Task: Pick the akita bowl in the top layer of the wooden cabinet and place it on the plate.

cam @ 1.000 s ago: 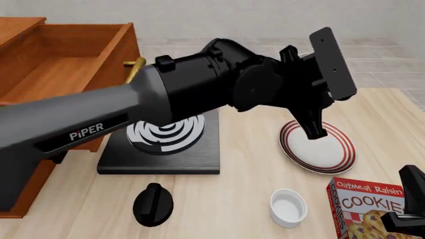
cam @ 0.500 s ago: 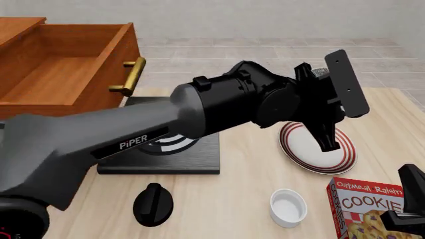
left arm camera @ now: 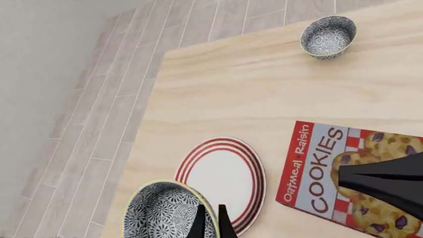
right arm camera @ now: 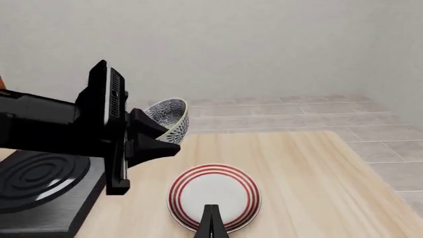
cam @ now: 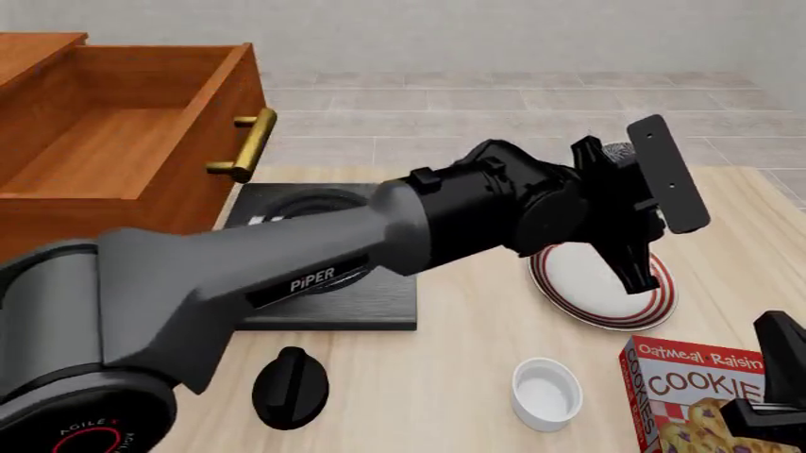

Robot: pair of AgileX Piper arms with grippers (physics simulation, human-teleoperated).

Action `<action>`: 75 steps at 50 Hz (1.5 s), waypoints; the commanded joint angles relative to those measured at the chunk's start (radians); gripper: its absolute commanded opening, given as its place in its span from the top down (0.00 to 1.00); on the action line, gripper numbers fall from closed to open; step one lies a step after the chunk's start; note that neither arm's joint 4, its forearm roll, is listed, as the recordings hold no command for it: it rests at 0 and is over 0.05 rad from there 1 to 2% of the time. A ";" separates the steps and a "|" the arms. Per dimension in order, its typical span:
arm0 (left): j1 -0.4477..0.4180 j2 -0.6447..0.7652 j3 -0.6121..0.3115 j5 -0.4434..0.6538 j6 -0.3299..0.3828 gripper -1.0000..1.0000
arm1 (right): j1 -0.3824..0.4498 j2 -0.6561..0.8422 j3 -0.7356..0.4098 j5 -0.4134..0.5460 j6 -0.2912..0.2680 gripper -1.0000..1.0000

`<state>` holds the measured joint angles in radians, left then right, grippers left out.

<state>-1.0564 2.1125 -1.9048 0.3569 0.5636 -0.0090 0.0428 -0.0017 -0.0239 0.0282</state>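
My left gripper is shut on the rim of the akita bowl, black-and-white patterned with a speckled inside. The right wrist view shows the bowl tilted in the air, above and just behind the red-ringed plate and not touching it. From the front only a sliver of bowl shows behind the left arm, which reaches across to the plate. The cabinet's top drawer stands pulled out with nothing in it. My right gripper is shut and holds nothing, low at the table's near right.
A black stove slab lies between the cabinet and the plate, with a black knob in front of it. A small white cup and a cookie box sit near the front right, beside the right gripper.
My left arm has shifted slightly right with the bowl, still over the plate. The right arm has not moved.
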 commanded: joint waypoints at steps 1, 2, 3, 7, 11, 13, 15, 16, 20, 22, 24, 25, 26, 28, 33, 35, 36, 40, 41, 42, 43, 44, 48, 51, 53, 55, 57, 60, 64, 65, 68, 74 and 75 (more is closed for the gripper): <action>-0.005 0.029 -0.007 -0.030 -0.007 1.00 | 0.001 0.003 0.000 -0.003 0.000 1.00; -0.005 0.029 -0.002 -0.034 -0.005 1.00 | 0.001 0.004 0.000 -0.004 0.000 1.00; -0.005 0.029 0.002 -0.036 -0.002 1.00 | 0.001 0.005 0.000 -0.005 0.000 1.00; -0.005 0.034 0.004 -0.043 -0.004 1.00 | 0.001 0.015 0.000 -0.015 0.001 1.00; -0.006 0.061 -0.029 -0.037 -0.004 1.00 | 0.002 0.031 0.000 -0.030 0.002 1.00; -0.006 0.076 -0.044 -0.037 -0.004 1.00 | 0.002 0.034 0.000 -0.034 0.002 1.00; -0.009 0.093 -0.059 -0.040 -0.009 1.00 | 0.002 0.035 0.000 -0.034 0.002 1.00; -0.009 0.093 -0.059 -0.039 -0.009 1.00 | 0.002 0.035 0.000 -0.034 0.002 1.00; -0.013 0.119 -0.083 -0.040 -0.011 1.00 | 0.003 0.015 0.000 -0.015 0.004 1.00; -0.013 0.133 -0.102 -0.035 -0.013 1.00 | 0.003 0.016 0.000 -0.016 0.004 1.00; -0.013 0.144 -0.116 -0.032 -0.012 1.00 | 0.004 0.013 0.000 -0.013 0.004 1.00; -0.012 0.152 -0.127 -0.029 -0.014 1.00 | 0.004 0.011 0.000 -0.011 0.005 1.00; -0.012 0.153 -0.128 -0.028 -0.014 1.00 | 0.004 0.011 0.000 -0.011 0.005 1.00; -0.012 0.167 -0.143 -0.026 -0.015 1.00 | 0.004 -0.003 0.000 0.003 0.006 1.00; -0.008 0.164 -0.124 -0.041 -0.020 1.00 | 0.006 -0.002 0.000 0.002 0.008 1.00; -0.005 0.166 -0.119 -0.045 -0.018 1.00 | 0.006 -0.006 0.000 0.006 0.008 1.00; -0.005 0.166 -0.119 -0.045 -0.018 1.00 | 0.006 -0.007 0.000 0.006 0.008 1.00; -0.001 0.173 -0.118 -0.048 -0.018 1.00 | 0.007 0.004 0.001 -0.005 0.009 1.00; 0.002 0.179 -0.128 -0.043 -0.019 1.00 | 0.007 0.011 0.001 -0.012 0.009 1.00; 0.003 0.181 -0.130 -0.042 -0.018 1.00 | 0.007 0.017 0.001 -0.018 0.009 1.00; 0.005 0.186 -0.137 -0.039 -0.020 1.00 | 0.007 0.021 0.001 -0.022 0.009 1.00; 0.007 0.190 -0.142 -0.037 -0.019 1.00 | 0.008 0.025 0.001 -0.026 0.009 1.00; 0.012 0.226 -0.194 -0.012 -0.022 1.00 | 0.008 0.046 0.001 -0.048 0.010 1.00; 0.011 0.271 -0.271 0.024 -0.031 1.00 | 0.009 0.057 0.001 -0.058 0.010 1.00; 0.009 0.291 -0.303 0.040 -0.033 1.00 | 0.009 0.068 0.001 -0.069 0.011 1.00; 0.010 0.308 -0.333 0.053 -0.037 1.00 | 0.009 0.068 0.001 -0.069 0.011 1.00; 0.014 0.338 -0.381 0.073 -0.040 1.00 | 0.009 0.074 0.001 -0.076 0.011 1.00; 0.017 0.368 -0.432 0.097 -0.046 1.00 | 0.010 0.086 0.001 -0.087 0.011 1.00; 0.018 0.384 -0.457 0.108 -0.048 1.00 | 0.010 0.080 0.001 -0.081 0.011 1.00; 0.018 0.401 -0.479 0.120 -0.059 1.00 | 0.010 0.067 0.001 -0.069 0.011 1.00; 0.016 0.414 -0.496 0.131 -0.067 1.00 | 0.010 0.066 0.001 -0.067 0.011 1.00; 0.022 0.434 -0.504 0.127 -0.076 1.00 | 0.011 0.057 0.001 -0.057 0.010 1.00; 0.023 0.438 -0.511 0.129 -0.078 1.00 | 0.011 0.057 0.001 -0.057 0.009 1.00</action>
<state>-1.0394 2.5046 -2.3462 0.4631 0.5004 0.0008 0.1049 -0.0007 -0.0864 0.0384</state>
